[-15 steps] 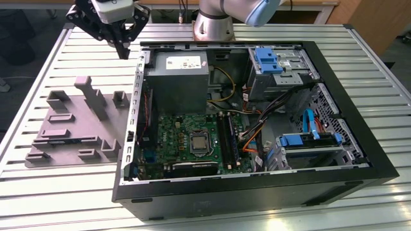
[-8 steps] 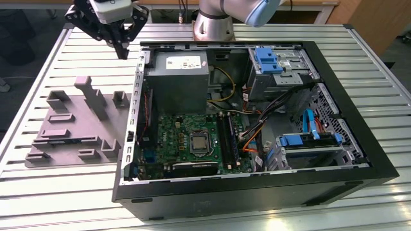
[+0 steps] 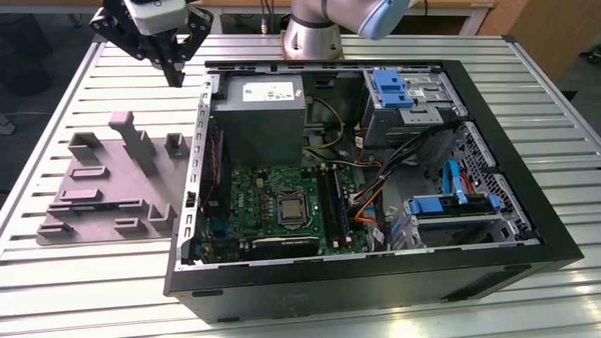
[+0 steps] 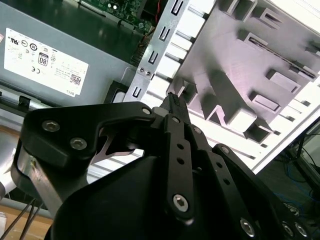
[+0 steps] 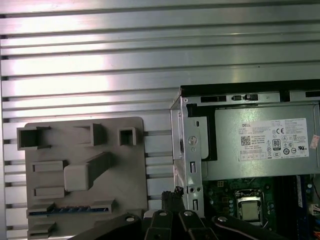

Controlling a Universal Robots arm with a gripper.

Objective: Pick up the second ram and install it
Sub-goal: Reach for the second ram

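Gripper (image 3: 176, 79): the 2 black fingers are closed together to a single point, nothing between them, touching nothing. In the exterior view it hangs at 11 o'clock, tips pointing down over the slatted aluminium table (image 3: 103, 70). It is just off the far corner of the open computer case (image 3: 554, 232) and at 1 o'clock from the grey fixture plate (image 3: 117, 158). In the second wrist view the joined tips (image 4: 172, 100) sit above the gap between plate and case wall. In the first wrist view the tips (image 5: 175, 192) line up with the case's metal edge.

Second ram (image 3: 94, 207): well apart from the gripper, seated edge-up in a long slot of the fixture plate, at 6 o'clock on the plate in the exterior view. In the first wrist view it reads as 1 thin dark blue strip (image 5: 70, 211) running along the slot. Chips cannot be made out from this angle.

Case interior, exterior view: grey power supply (image 3: 258, 120) at 12 o'clock from the green motherboard (image 3: 249, 197). CPU socket (image 3: 293, 210) is at board centre, and the long black memory slots (image 3: 333, 204) lie at 3 o'clock from the socket. Whether a stick already sits in a slot: cannot tell
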